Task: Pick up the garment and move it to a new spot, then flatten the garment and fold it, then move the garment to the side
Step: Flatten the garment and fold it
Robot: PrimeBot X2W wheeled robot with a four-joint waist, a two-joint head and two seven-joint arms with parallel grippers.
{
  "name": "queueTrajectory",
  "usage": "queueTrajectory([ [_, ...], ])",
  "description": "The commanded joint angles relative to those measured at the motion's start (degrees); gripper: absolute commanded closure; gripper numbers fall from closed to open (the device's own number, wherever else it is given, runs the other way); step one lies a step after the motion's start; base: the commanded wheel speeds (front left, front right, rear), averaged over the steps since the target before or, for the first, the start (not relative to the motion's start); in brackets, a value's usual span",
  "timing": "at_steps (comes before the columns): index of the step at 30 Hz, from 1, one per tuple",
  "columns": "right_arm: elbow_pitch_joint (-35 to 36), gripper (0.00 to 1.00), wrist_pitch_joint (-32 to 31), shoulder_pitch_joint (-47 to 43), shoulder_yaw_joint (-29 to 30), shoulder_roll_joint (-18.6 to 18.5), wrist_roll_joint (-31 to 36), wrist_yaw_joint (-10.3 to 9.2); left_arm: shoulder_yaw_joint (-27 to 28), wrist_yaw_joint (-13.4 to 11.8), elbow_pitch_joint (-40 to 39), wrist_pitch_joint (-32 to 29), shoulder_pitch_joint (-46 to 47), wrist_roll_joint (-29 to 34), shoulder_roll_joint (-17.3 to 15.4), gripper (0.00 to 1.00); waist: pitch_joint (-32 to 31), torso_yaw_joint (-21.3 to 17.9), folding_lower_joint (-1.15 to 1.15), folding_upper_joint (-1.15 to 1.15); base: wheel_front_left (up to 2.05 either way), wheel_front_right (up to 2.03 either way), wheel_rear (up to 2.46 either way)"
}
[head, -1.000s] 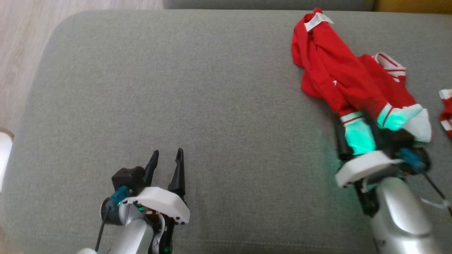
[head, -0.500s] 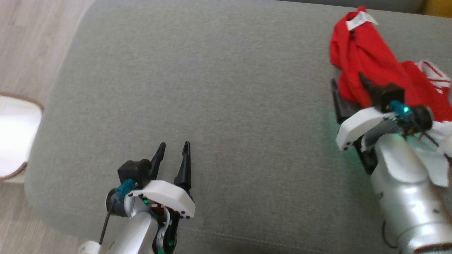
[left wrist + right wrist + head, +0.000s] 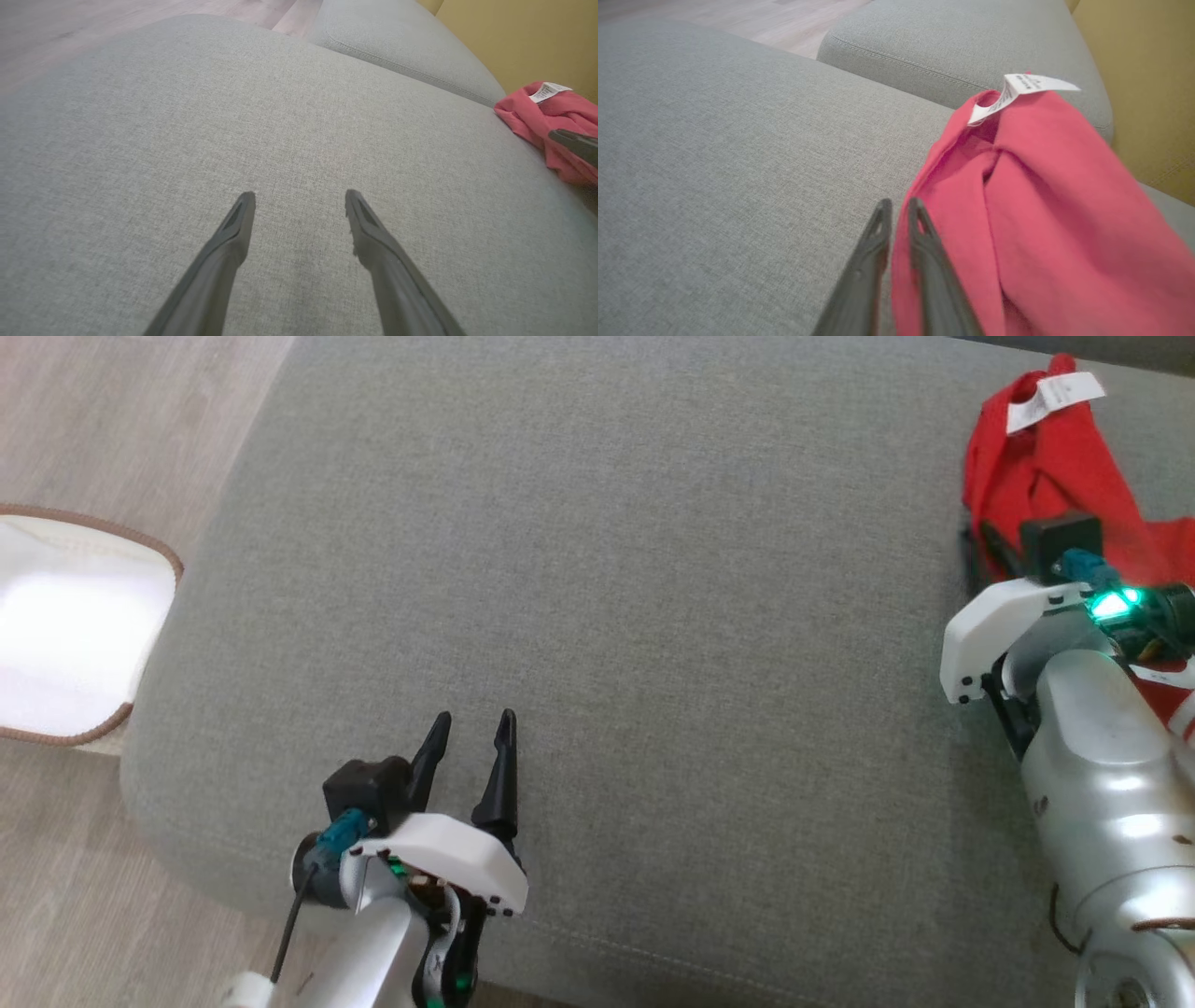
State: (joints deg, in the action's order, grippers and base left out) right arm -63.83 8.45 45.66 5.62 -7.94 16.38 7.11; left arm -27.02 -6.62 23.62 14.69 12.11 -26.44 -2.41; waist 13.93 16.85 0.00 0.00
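Cushion (image 3: 653, 569) first: broad grey fabric spreads beneath and ahead of both claws, with a second grey cushion (image 3: 948, 42) farther ahead of the right one. Off to the left claw's (image 3: 299, 198) left side there's pale wood floor (image 3: 112, 420) and a white mat (image 3: 65, 635) with a brown edge.

Now the garment (image 3: 1041, 210): bright red, bunched in a heap, rising ahead of the right claw (image 3: 897, 217) and off to its right. And look at that right claw! Its two dark fingers are drawn almost together, with a thin edge of the red fabric visible through the gap between them.

Over to the left claw: fingers spread wide, nothing between them, bare cushion under its tips, the garment well apart on its far right.

Smallest of all, a white label (image 3: 1017, 91) sticks out at the top of the heap, well ahead of the right claw's tips.
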Motion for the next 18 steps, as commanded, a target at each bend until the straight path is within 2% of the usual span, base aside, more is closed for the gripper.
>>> queueTrajectory([
  [1, 1.1, 1.00, 0.4, 2.9, -0.1, 1.0, 0.6, 0.37, 1.6, -0.2, -1.9, 0.3, 2.1, -0.1, -0.5, 0.00, -0.1, 0.1, 0.00, 0.00, 0.00, 0.00, 0.00],
  [6, -0.5, 1.00, 4.5, 3.6, -0.5, 3.3, 1.0, 0.37, 2.0, -0.3, -1.5, 0.3, 1.7, 0.0, -0.5, 0.00, -1.2, -0.4, 0.00, 0.00, 0.00, 0.00, 0.00],
  [9, -1.5, 1.00, 6.1, 3.5, -4.0, 4.6, -0.7, 0.37, 2.2, -0.2, -1.2, 0.3, 1.3, 0.0, -0.5, 0.00, -2.4, -0.9, 0.00, 0.00, 0.00, 0.00, 0.00],
  [11, -1.1, 1.00, 6.4, 2.8, -8.6, 5.0, -3.2, 0.37, 2.2, -0.1, -1.0, 0.3, 1.1, 0.1, -0.5, 0.00, -3.2, -1.2, 0.00, 0.00, 0.00, 0.00, 0.00],
  [15, 9.0, 1.00, 6.5, -4.0, -30.6, 5.0, -18.1, 0.37, 2.3, 0.2, -0.7, 0.3, 1.1, 0.1, -0.5, 0.00, -4.3, -1.6, 0.00, 0.00, 0.00, 0.00, 0.00],
  [18, 12.9, 1.00, 6.5, -9.3, -44.2, 5.0, -25.1, 0.37, 3.0, 0.0, -0.8, 0.3, 0.6, 0.4, -0.5, 0.00, -4.8, -2.6, 0.00, 0.00, 0.00, 0.00, 0.00],
])
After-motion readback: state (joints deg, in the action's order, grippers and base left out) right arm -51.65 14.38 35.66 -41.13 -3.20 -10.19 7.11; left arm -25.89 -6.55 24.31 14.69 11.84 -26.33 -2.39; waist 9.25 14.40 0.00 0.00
